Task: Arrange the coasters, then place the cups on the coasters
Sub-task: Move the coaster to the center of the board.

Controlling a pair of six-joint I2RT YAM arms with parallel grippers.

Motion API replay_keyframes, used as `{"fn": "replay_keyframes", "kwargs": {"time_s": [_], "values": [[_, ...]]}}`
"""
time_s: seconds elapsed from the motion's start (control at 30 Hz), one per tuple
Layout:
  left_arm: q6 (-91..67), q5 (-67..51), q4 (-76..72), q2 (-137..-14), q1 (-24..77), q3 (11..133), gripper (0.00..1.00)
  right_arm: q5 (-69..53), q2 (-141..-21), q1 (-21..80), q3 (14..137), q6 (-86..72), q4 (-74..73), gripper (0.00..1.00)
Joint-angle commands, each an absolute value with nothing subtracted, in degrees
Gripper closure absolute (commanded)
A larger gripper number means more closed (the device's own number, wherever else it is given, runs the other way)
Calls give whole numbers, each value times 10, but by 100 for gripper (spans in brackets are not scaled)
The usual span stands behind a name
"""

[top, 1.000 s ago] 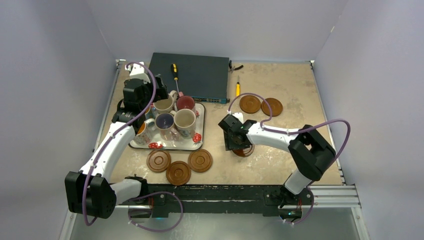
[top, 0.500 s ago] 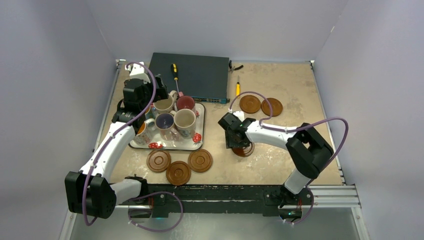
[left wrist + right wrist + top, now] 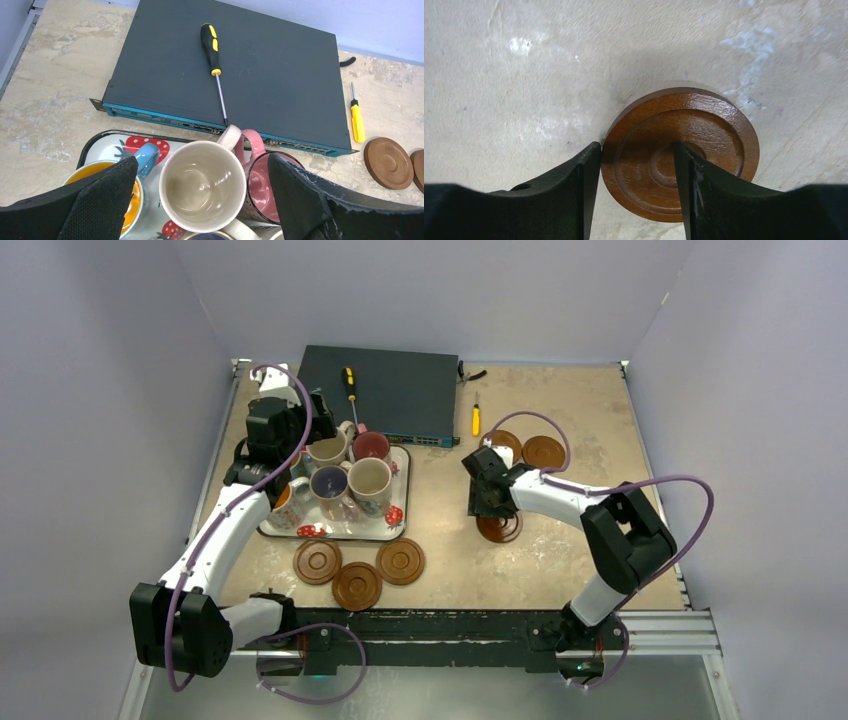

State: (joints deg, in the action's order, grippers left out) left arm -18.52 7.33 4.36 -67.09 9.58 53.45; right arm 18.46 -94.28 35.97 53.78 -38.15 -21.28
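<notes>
Top view first: the beige desk [image 3: 580, 410] fills the middle of the frame, and at its upper centre sits the dark flat box [image 3: 400, 390], the biggest item on it. Just below the box, left of centre, the white strawberry tray [image 3: 340, 534] carries the cups [image 3: 369, 481], packed tight, none on a coaster yet. The left arm runs up the left side, and the left gripper [image 3: 201, 162] hangs over the tray's upper left corner, jaws spread wide, holding nothing. In its wrist view the cream cup [image 3: 197, 185] sits below and between the 2 fingers, with an orange-inside cup [image 3: 136, 197] to its left and a pink-inside cup [image 3: 257, 190] to its right. Now the right arm, bent in from the lower right: the right gripper [image 3: 636, 147] points down just right of centre frame at a single coaster [image 3: 719, 135] lying flat on the desk. Its jaws are partly apart, not clamped on the disc, with 1 finger just outside the left rim and the other over the central dimple. A cluster of 3 coasters [image 3: 357, 585] bunches close at lower centre-left, below the tray. A pair of coasters [image 3: 544, 451] lies side by side right of upper centre. Smallest now: a black-and-yellow screwdriver [image 3: 349, 385] on the box, and a little yellow screwdriver [image 3: 475, 418] on the desk beside the box's right end.
</notes>
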Motion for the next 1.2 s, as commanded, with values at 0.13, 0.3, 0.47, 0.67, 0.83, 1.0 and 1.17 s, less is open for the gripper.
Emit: {"fn": "replay_keyframes", "kwargs": {"time_s": [0.13, 0.3, 0.47, 0.67, 0.83, 1.0, 1.17], "values": [[-193, 81, 29, -675, 100, 539, 4, 195, -965, 294, 511, -342, -183, 43], [-192, 82, 29, -677, 100, 539, 4, 192, -978, 264, 520, -327, -161, 44], [-191, 83, 30, -678, 99, 540, 4, 185, -993, 246, 536, -315, -140, 44], [-190, 84, 30, -679, 100, 540, 4, 189, -1009, 227, 548, -310, -126, 45], [-189, 85, 31, -679, 99, 540, 4, 187, -1023, 207, 550, -299, -116, 45], [-188, 85, 31, -681, 99, 540, 4, 184, -1029, 201, 558, -289, -105, 45], [-189, 85, 32, -681, 100, 541, 4, 187, -1035, 196, 572, -285, -106, 46]]}}
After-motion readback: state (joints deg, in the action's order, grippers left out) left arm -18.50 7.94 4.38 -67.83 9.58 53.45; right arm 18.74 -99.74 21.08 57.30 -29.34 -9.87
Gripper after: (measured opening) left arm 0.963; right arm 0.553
